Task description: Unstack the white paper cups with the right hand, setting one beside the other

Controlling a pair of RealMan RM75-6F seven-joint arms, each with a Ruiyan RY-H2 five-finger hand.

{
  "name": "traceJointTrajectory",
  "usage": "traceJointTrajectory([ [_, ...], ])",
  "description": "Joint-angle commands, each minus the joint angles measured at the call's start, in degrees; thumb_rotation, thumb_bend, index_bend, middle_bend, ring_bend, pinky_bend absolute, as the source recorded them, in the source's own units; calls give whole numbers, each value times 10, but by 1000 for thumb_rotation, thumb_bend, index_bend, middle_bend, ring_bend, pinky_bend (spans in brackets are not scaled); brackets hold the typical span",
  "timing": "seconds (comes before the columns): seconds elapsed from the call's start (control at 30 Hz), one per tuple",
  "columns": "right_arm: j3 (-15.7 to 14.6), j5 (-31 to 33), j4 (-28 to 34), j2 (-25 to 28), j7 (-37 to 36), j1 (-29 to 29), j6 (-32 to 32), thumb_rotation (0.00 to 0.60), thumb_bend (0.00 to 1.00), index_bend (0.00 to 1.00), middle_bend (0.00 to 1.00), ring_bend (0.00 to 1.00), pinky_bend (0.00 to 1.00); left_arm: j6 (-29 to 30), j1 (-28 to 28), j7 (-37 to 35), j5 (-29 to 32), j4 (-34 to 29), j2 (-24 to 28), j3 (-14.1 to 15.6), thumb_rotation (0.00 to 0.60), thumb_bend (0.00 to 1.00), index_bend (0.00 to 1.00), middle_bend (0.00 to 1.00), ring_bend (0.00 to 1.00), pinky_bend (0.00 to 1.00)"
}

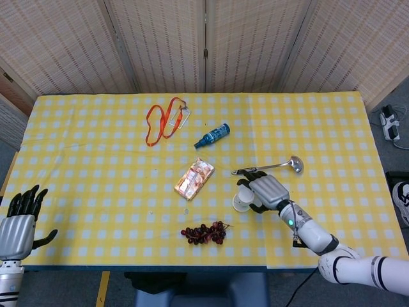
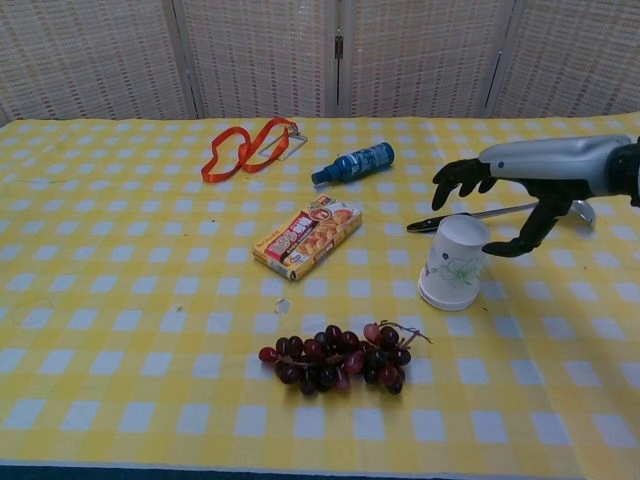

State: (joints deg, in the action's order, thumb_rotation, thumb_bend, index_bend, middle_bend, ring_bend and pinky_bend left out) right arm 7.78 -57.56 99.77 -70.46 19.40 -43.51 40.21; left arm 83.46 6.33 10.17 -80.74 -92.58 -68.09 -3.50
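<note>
The white paper cups [image 2: 455, 264] stand upside down as one stack on the yellow checked cloth, right of centre; a green leaf print shows on the side. In the head view the stack [image 1: 242, 201] is partly covered by my right hand [image 1: 263, 190]. That right hand [image 2: 520, 180] hovers just above and behind the stack with its fingers spread, holding nothing; its thumb hangs close beside the stack's upper right edge. My left hand [image 1: 19, 217] hovers open at the table's front left corner, far from the cups.
A bunch of dark grapes [image 2: 338, 361] lies just in front of the cups. A metal ladle [image 2: 500, 212] lies behind them, under my right hand. A snack box [image 2: 308, 236], a blue bottle [image 2: 353, 163] and an orange lanyard [image 2: 245, 147] lie further left and back.
</note>
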Motion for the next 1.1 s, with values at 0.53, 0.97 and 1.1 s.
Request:
traceJointTrajectory([
  [0.53,-22,26,-9,-6,-7,-30,2,600,447,282,81,138,144,-8,0,-1,7,3,-1,0,600,244,20,0,0,0],
  [0.97,-31,22,10,3,0,-35,34,600,475,335,110,142,144,-11,-1,-4,12,7,-1,0,600,244,19,0,0,0],
  [1.1,-28,8,37,25,-4,-30,52,600,475,336,112,142,144,-12,0,-4,11,7,-1,0,600,244,19,0,0,0],
])
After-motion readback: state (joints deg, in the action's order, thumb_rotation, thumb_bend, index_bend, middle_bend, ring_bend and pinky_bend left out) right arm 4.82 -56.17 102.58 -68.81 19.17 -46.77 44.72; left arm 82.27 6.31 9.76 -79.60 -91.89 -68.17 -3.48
